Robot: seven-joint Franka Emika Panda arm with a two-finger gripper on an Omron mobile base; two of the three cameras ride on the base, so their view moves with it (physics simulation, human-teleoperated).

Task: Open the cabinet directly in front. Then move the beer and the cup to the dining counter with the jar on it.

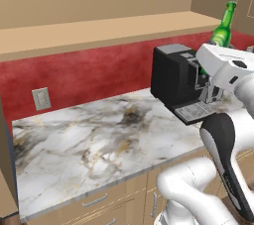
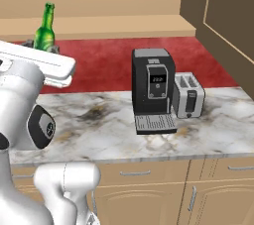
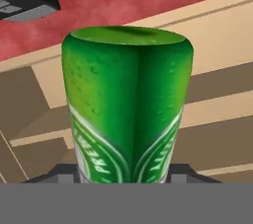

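Closest to the hand camera, the beer stands between the finger tips of the gripper, whose jaws are clamped on the lower body of the bottle, so the green glass and its white-lettered label take up the middle of that view. From the base cameras the same bottle is seen carried high, tilted a little, its neck and cap rising above the white wrist, well clear of the marble worktop below. Glass like this is stiff but breakable and smooth, so I judge it liable to slip or swing if gripped near the neck; the wide body, where it is taken now, looks the safer hold, and it should be kept near upright on the way to the dining counter. Farther back, the black coffee machine stands on the worktop against the red wall. The right base view adds a silver toaster just beside the machine, while the left base view adds a wall socket on the red wall.
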